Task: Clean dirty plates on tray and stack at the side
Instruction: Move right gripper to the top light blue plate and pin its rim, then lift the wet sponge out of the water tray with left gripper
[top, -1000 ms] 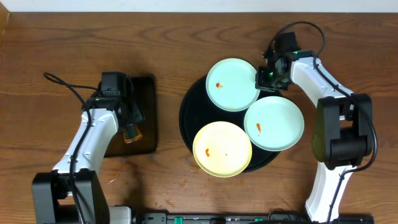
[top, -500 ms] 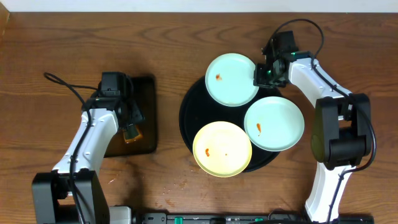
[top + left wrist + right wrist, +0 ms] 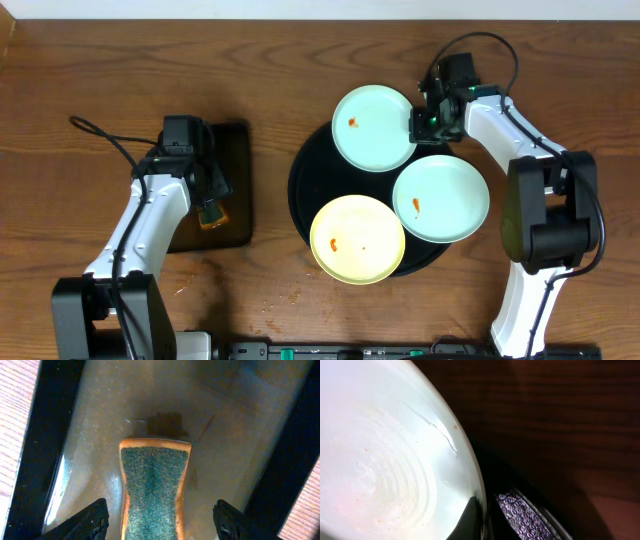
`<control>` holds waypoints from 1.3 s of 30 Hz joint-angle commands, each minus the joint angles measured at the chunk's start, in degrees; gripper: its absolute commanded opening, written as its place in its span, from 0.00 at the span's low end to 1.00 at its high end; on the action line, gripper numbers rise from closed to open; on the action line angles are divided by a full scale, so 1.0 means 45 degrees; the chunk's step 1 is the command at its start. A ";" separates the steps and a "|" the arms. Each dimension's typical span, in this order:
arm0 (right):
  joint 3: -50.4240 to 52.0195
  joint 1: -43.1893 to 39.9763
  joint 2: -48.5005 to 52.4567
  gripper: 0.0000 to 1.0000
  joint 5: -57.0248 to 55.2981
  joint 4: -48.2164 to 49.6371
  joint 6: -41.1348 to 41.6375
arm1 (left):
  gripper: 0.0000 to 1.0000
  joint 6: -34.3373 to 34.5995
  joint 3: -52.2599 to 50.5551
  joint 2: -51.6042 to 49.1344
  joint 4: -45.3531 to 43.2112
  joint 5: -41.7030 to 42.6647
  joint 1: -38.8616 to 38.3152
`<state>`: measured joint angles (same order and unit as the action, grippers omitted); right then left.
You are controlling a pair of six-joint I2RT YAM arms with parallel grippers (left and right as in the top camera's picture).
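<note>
One yellow plate (image 3: 358, 240) and one mint plate (image 3: 440, 198) lie on the round black tray (image 3: 300, 190), and a second mint plate (image 3: 373, 128) overhangs its far rim, pinched at its edge by the closed right hand (image 3: 425, 120), while the left hand (image 3: 160, 522) hangs open over a green sponge (image 3: 154, 485) in the small tray (image 3: 235, 150) on the bench (image 3: 100, 60).

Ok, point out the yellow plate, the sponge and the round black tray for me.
yellow plate (image 3: 357, 240), overhead view, on the middle of its face.
sponge (image 3: 155, 490), left wrist view, on its green scouring side.
round black tray (image 3: 305, 188), overhead view, on the bare left part near the rim.
</note>
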<state>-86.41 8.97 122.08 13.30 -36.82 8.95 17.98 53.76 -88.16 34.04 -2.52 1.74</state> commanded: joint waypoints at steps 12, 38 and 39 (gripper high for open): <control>0.0393 0.0432 0.0185 0.01 -0.1637 -0.0359 -0.2399 | 0.69 -0.0068 -0.0005 0.0039 -0.0005 -0.0355 0.0039; 0.0398 0.0695 0.0189 0.01 -0.1953 -0.0340 -0.1710 | 0.30 0.0170 -0.0986 -0.1302 -0.1263 -0.0194 0.0039; 0.0398 0.0695 0.0189 0.01 -0.1948 -0.0345 -0.1710 | 0.24 0.0170 -0.0986 -0.1433 -0.1268 -0.0189 0.0039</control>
<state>-85.71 11.92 121.89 8.99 -38.09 0.62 18.37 49.95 -92.03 28.69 -3.36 1.74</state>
